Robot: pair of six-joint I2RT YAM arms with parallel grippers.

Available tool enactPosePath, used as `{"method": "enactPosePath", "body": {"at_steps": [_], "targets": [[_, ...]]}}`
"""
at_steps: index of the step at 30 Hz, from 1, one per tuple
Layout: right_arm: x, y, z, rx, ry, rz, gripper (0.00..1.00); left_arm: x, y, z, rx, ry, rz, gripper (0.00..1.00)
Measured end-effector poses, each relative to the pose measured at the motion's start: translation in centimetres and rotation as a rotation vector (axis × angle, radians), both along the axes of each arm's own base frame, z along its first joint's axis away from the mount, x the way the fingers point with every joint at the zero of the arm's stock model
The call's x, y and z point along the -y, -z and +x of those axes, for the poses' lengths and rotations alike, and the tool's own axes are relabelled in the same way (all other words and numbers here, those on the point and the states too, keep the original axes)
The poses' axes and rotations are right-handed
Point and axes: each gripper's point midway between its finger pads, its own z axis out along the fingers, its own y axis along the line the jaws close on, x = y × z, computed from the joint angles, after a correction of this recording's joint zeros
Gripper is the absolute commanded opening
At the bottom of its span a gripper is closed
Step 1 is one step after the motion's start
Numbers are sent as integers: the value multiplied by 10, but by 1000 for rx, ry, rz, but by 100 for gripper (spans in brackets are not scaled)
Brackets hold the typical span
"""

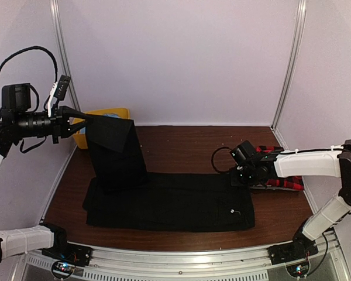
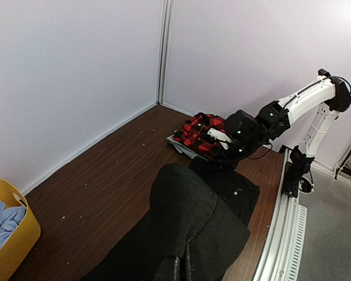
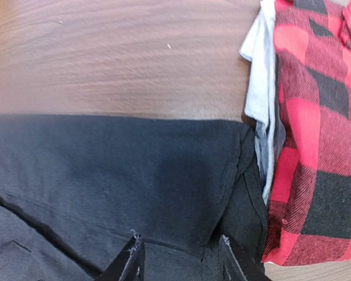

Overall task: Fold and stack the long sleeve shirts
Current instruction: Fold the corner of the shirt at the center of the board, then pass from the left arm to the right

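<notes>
The left gripper [image 1: 79,120], clamped on one end of the black shirt [image 1: 175,202], held it raised at upper left, apparently to fold it over. The right gripper [image 3: 181,257] hovered, jaws parted, over the opposite edge beside the folded plaid shirt [image 3: 316,146].

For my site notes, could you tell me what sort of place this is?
Probably a robotics lab test cell: plain white panel walls on metal posts, a left arm and right arm bolted at the edge of a wooden table.
</notes>
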Motion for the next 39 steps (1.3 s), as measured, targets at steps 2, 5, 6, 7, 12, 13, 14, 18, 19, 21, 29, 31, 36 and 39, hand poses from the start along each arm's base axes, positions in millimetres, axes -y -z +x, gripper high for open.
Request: {"method": "enactPosePath", "body": {"at_steps": [2, 5, 6, 7, 12, 13, 14, 18, 19, 21, 29, 31, 36, 39], "targets": [[-4, -6, 2, 13, -7, 8, 45, 1, 2, 2, -15, -2, -4, 0], [-11, -13, 5, 33, -30, 16, 45, 2, 4, 8, -47, -5, -22, 0], [-14, -15, 6, 39, -37, 20, 45, 3, 6, 10, -62, -5, -30, 0], [-16, -17, 7, 45, -44, 24, 45, 5, 8, 13, -75, -3, -38, 0], [-27, -24, 10, 66, -80, 48, 46, 10, 22, 28, -157, 2, -66, 0], [-28, -25, 11, 67, -84, 50, 46, 12, 25, 29, -173, 10, -73, 0], [-29, -25, 11, 69, -88, 54, 47, 13, 28, 31, -188, 18, -79, 0], [-33, -27, 14, 80, -105, 58, 47, 20, 39, 26, -247, 78, -107, 0], [-34, -26, 14, 79, -108, 58, 47, 21, 39, 23, -252, 92, -112, 0], [-35, -23, 14, 70, -114, 56, 47, 22, 37, 15, -256, 126, -127, 0], [-41, -14, 14, 49, -130, 69, 48, 22, 20, -26, -229, 230, -181, 0], [-43, -13, 14, 49, -132, 73, 48, 22, 22, -31, -241, 241, -188, 0], [-44, -13, 15, 52, -133, 77, 48, 22, 41, -37, -305, 244, -196, 0], [-44, -11, 15, 48, -134, 75, 48, 22, 53, -34, -349, 231, -195, 0]]}}
